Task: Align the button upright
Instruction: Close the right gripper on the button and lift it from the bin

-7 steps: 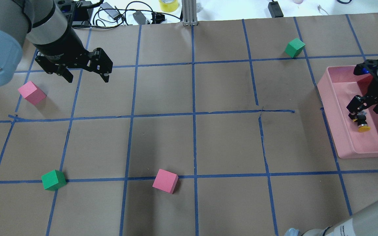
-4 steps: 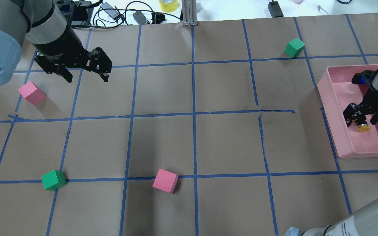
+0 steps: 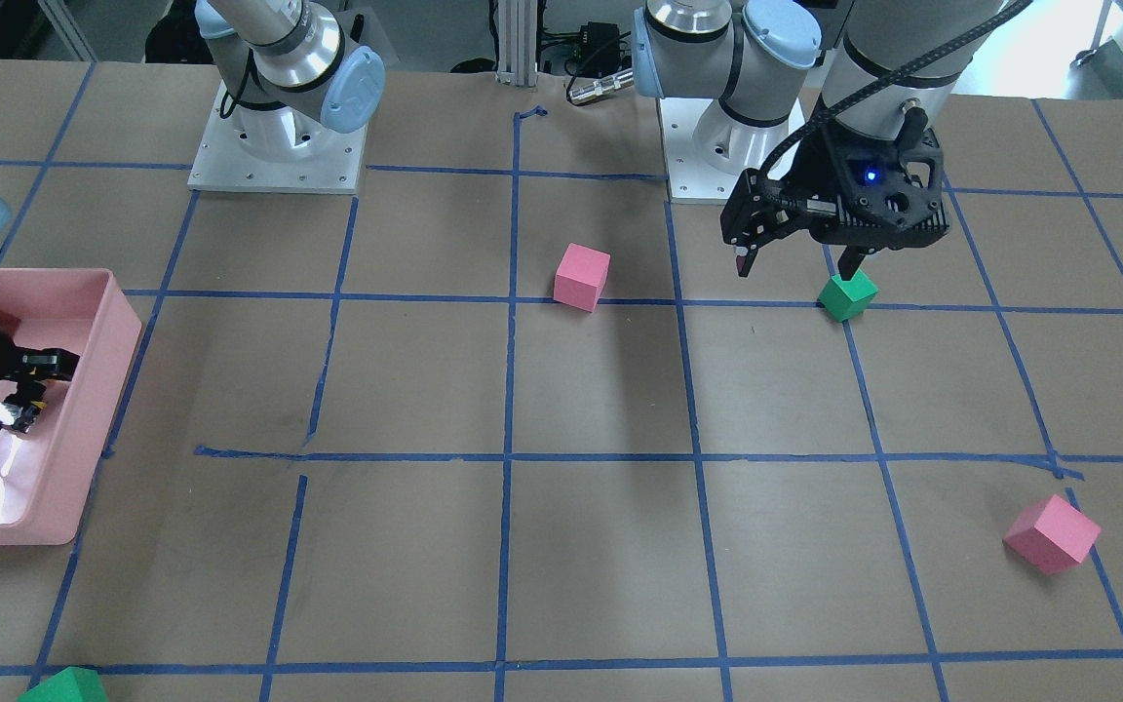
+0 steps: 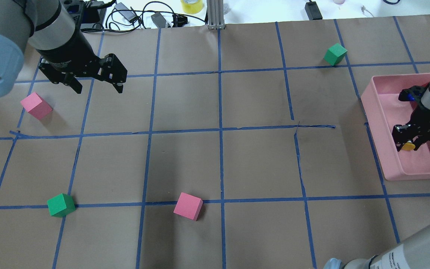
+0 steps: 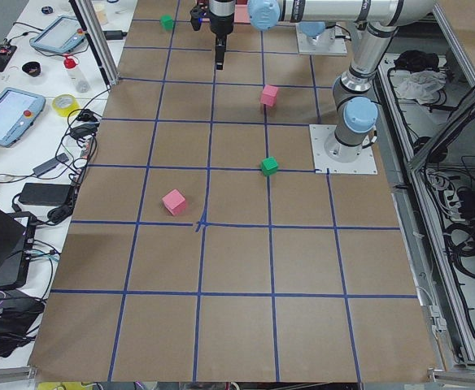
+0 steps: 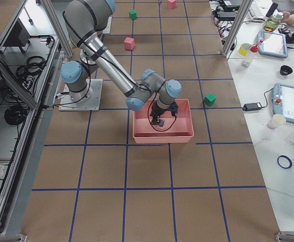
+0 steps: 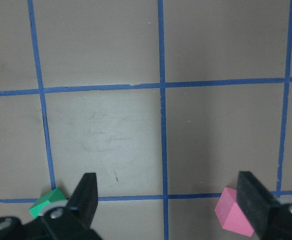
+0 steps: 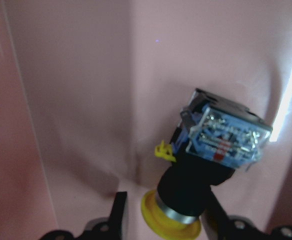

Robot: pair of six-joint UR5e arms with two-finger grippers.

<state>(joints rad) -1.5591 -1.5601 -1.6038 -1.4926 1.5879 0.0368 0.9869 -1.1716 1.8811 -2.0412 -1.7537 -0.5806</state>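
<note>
right gripper (image 4: pixel 409 146) is closing around the button's black body inside the pink bin (image 4: pixel 381 145), cap toward the wrist (probably to turn it cap-up); left gripper (image 4: pixel 98 89) hangs spread wide, idle.

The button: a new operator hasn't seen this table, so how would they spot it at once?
Find the pink tray on the robot's right. Inside it the right pincer is closing on the button. It alone has a round yellow cap on a black body, and it is smaller than the cubes.
</note>
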